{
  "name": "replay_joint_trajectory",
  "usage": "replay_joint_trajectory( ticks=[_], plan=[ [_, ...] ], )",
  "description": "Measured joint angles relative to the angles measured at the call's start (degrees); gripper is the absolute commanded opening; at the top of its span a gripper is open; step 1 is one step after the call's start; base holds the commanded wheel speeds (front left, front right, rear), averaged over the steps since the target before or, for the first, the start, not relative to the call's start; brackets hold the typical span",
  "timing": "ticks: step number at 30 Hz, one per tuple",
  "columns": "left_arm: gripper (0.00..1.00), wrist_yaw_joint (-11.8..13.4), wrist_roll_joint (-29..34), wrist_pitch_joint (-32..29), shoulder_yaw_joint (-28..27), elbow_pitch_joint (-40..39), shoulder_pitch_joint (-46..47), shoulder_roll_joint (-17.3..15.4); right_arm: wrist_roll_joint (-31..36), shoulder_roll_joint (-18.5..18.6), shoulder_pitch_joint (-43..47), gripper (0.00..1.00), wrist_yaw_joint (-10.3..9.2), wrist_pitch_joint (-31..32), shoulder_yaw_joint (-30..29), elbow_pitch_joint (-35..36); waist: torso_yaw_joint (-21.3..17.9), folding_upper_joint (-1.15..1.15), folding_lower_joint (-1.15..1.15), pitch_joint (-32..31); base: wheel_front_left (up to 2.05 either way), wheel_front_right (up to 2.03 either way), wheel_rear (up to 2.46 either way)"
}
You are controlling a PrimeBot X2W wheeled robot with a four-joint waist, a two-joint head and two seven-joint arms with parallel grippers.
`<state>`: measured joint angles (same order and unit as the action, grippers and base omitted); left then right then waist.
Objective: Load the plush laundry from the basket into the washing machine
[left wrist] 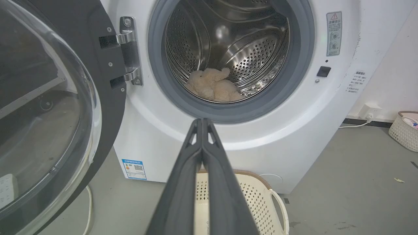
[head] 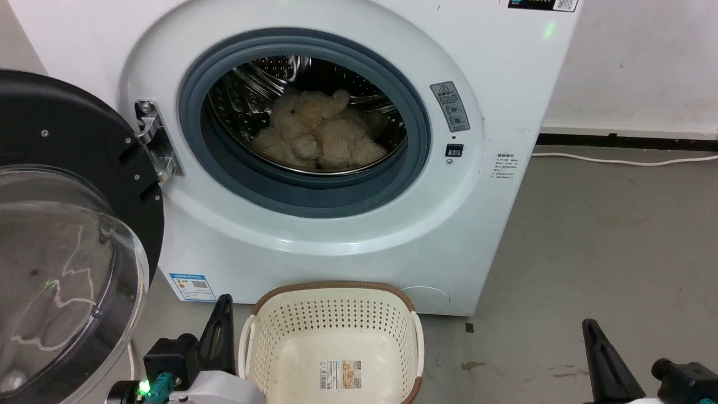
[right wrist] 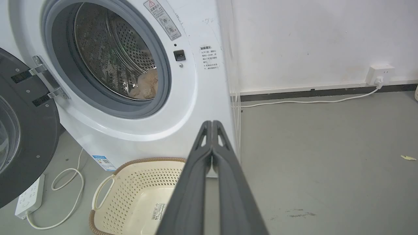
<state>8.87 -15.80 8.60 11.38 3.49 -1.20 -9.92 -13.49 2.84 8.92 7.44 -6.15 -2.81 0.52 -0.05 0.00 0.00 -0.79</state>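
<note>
Plush [head: 317, 134]: lies inside the washer [head: 348, 241], heaped on the bottom of the drum [head: 247, 95], a little toward the back. Its cream fur rests against the perforated steel and one rounded limb points up and to the right.
Washer: white front-loader standing on the grey floor [head: 606, 235], with its round opening uncovered and ringed by a grey gasket [head: 303, 193].
Door [head: 73, 185]: swung fully open to the left of the washer and hanging on a metal hinge [head: 154, 143]. It has a black rim with a clear bowl-shaped window bulging toward the camera.
Basket [head: 331, 317]: upright on the floor just in front of the washer, below the opening. It has perforated cream walls and a brown rim. Its bare bottom shows a sticker [head: 340, 375].
Left gripper [left wrist: 202, 120]: closed, its two dark fingers meeting at the tips. In the head view it sits at the lower left, just beside the basket's left handle. In its own wrist view it points toward the lower edge of the gasket, apart from it.
Right gripper [right wrist: 212, 122]: closed, with the fingers pressed together at the tips. It hangs over the floor to the right of the basket, well apart from the plush.
Wall [head: 634, 62]: white, to the right of the washer, with a socket [right wrist: 380, 73] low on it and a white cable [right wrist: 310, 101] running along the floor from it.
Power strip [right wrist: 31, 195]: white, on the floor below the open door.
Small basket [left wrist: 405, 130]: pale, far off by the wall at the right edge of the left wrist view. Its contents are too small to tell.
</note>
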Motion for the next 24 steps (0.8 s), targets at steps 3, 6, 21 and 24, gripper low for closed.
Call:
replay_joint_trajectory(
  ticks=[3, 6, 21, 24],
  plan=[
    [0.0, -0.1, 0.2, -0.3, -0.2, 0.0, 0.0, 0.1, 0.1, 0.0, 0.0, 0.0, 0.0, 0.1, 0.0, 0.0, 0.0, 0.0, 0.0, 0.0, 0.0, 0.0, 0.0],
    [0.0, -0.5, 0.6, -0.5, -0.6, -0.1, 0.0, 0.3, 0.7, 0.0, -0.1, 0.0, 0.0, 0.4, 0.1, 0.0, 0.0, 0.0, 0.0, 0.0, 0.0, 0.0, 0.0],
    [0.0, -1.5, 2.5, -1.5, -1.8, -0.3, 0.0, 1.1, 2.1, 0.0, -0.8, 0.0, 0.0, 1.0, 0.4, 0.0, 0.0, 0.0, 0.0, 0.1, 0.0, 0.0, 0.0],
    [0.0, -1.6, 3.0, -1.6, -2.2, -0.4, 0.0, 1.4, 2.5, 0.0, -1.1, 0.0, 0.0, 1.3, 0.5, 0.0, 0.0, 0.0, 0.0, 0.2, 0.0, 0.0, 0.0]
  ],
)
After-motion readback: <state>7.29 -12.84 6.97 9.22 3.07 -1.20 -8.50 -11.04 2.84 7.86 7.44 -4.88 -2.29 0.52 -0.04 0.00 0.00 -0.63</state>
